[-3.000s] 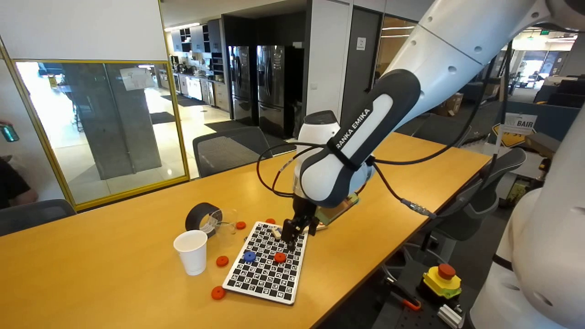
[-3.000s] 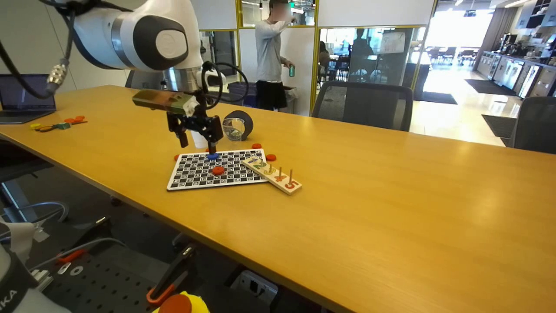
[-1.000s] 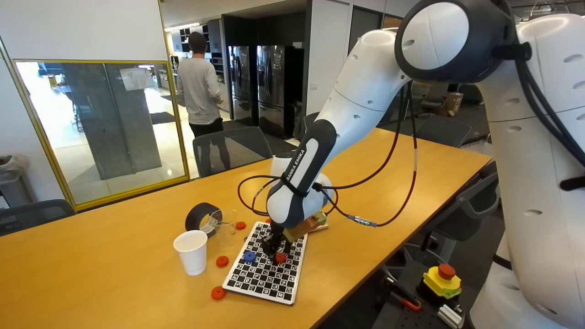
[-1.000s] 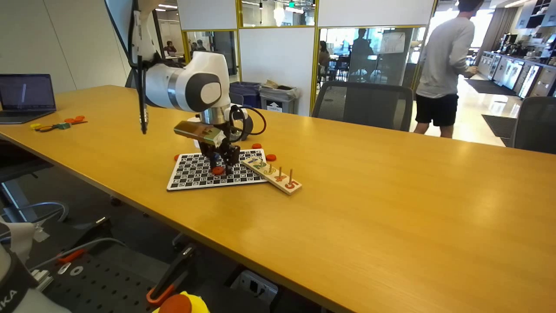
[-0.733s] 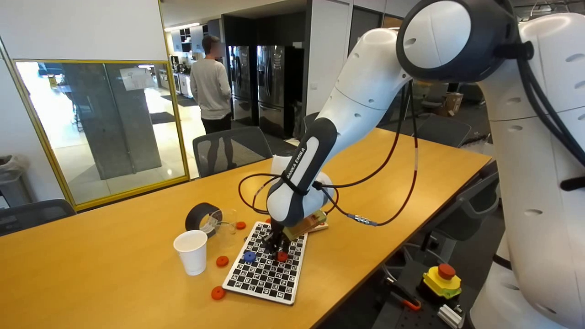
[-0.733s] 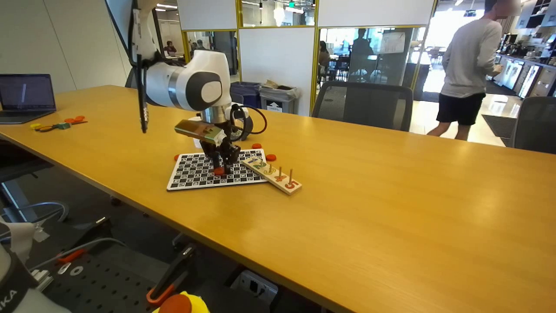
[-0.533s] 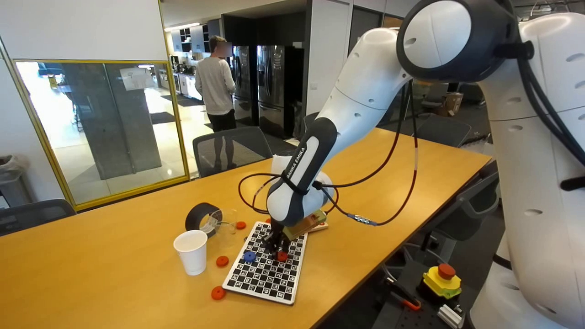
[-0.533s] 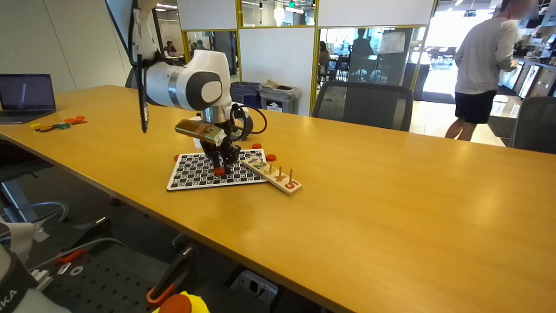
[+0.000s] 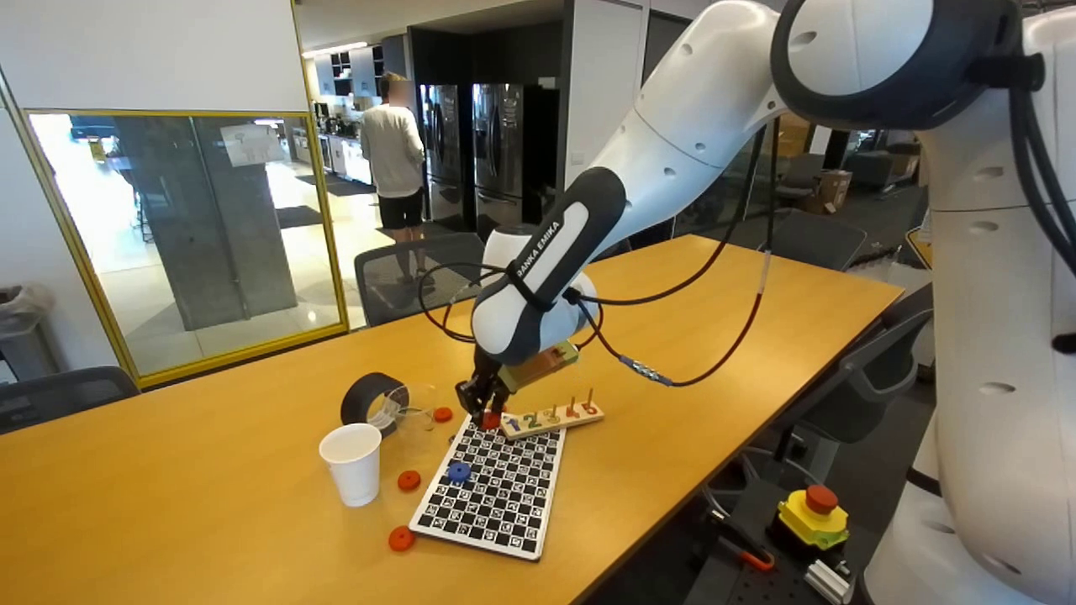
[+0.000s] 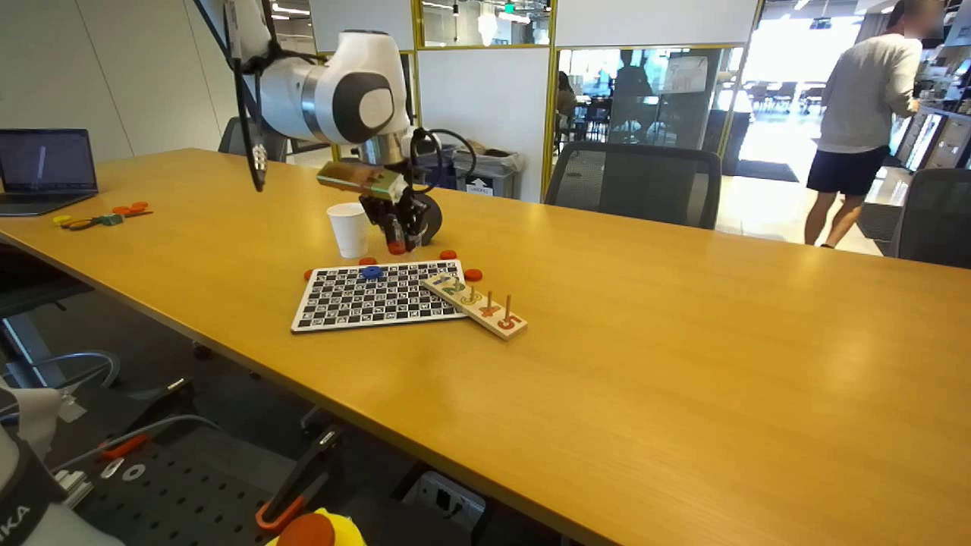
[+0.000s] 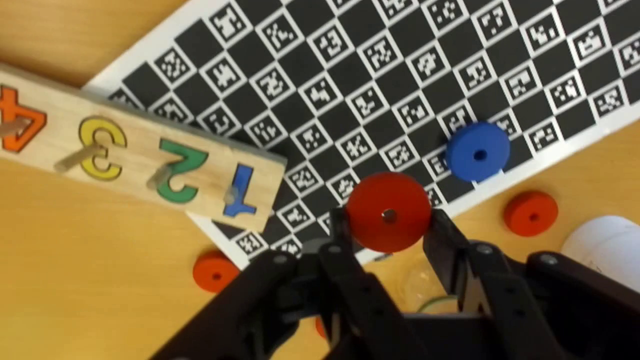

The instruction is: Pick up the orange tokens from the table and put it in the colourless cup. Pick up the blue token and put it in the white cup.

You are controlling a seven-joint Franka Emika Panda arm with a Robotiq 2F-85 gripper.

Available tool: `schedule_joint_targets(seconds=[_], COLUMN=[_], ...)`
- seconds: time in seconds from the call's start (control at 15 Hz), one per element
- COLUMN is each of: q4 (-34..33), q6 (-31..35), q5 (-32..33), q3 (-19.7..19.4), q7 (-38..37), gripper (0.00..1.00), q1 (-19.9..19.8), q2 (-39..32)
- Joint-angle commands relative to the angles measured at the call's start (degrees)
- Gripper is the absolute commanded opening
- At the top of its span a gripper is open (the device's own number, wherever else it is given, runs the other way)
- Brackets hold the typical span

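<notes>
My gripper (image 11: 388, 220) is shut on an orange token (image 11: 389, 195), its fingers pressing the disc's rim from both sides. Held above the checkered board's far end, the token hangs clear of it in an exterior view (image 10: 396, 248). The blue token (image 11: 477, 152) lies on the board near its edge. Several other orange tokens (image 9: 408, 481) lie on the table (image 9: 210, 512) around the board. The white cup (image 9: 351, 470) stands upright beside it. Behind that is the see-through colourless cup (image 9: 418, 413), which is mostly hidden by my gripper (image 10: 403, 236) in an exterior view.
The checkered board (image 9: 492, 508) lies under my gripper. A wooden number strip with upright pegs (image 10: 478, 305) overlaps one corner of it. A black ring (image 9: 360, 399) stands against the colourless cup. A laptop (image 10: 45, 171) and small tools (image 10: 95, 221) are farther along the table.
My fingers have closed on the orange token that lay on the board. Gripper and token have risen and moved towards the board's far end, nearer the colourless cup.
</notes>
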State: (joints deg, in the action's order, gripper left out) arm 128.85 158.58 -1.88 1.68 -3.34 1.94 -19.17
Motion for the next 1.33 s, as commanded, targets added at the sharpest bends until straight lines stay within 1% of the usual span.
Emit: schedule_joint_targets(seconds=[0.0, 0.2, 0.67, 0.93, 1.27], q4=[-5.7, -12.3, -23.6, -29.6, -35.1], q6=[-5.0, -8.2, -13.2, -16.2, -19.9], q5=[0.0, 0.2, -1.1, -0.4, -0.2], q3=[1.0, 1.6, 4.3, 4.8, 4.7], q7=[2.9, 5.2, 12.8, 14.5, 15.5], gripper=[0.18, 0.18, 0.18, 0.18, 0.18], q1=[-0.3, -0.1, -0.9, -0.7, -0.9], q2=[1.7, -0.8, -8.0, -13.2, -17.2])
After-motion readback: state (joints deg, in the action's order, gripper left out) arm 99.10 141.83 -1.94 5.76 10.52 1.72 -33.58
